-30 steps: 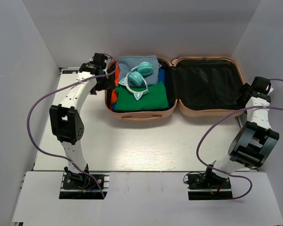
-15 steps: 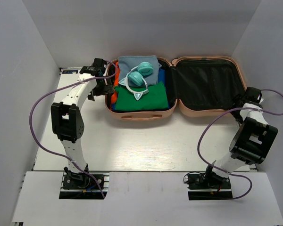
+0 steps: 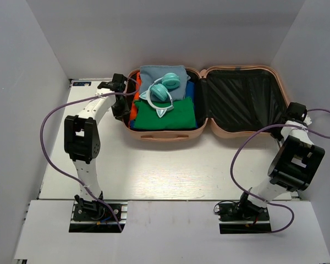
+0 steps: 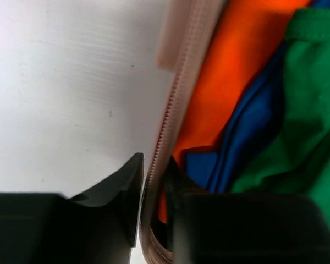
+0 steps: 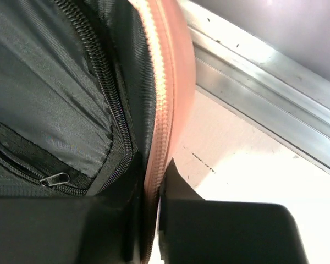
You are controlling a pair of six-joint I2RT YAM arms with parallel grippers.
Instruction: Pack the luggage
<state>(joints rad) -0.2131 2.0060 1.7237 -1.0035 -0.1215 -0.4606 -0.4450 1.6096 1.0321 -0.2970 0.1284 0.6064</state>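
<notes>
The pale pink luggage (image 3: 170, 135) lies open flat at the back of the table. Its left half holds folded clothes in green (image 3: 165, 114), grey-blue (image 3: 154, 74) and orange (image 3: 133, 110), with teal headphones (image 3: 162, 88) on top. The right half shows only black lining (image 3: 239, 99). My left gripper (image 3: 122, 105) is shut on the left half's outer rim (image 4: 173, 110), one finger outside, one inside against the orange cloth (image 4: 231, 71). My right gripper (image 3: 290, 117) is shut on the right half's outer rim (image 5: 168, 82), one finger on the lining (image 5: 44, 82).
Grey walls stand close on the left, back and right. A metal rail (image 5: 253, 93) runs along the table's right edge just beyond the luggage. Purple cables (image 3: 44, 132) loop off both arms. White tabletop (image 3: 170, 170) lies between the luggage and the arm bases.
Both grippers went from open to shut on the luggage's outer rims. The left gripper moved down onto the left rim; the right gripper settled onto the right rim.
</notes>
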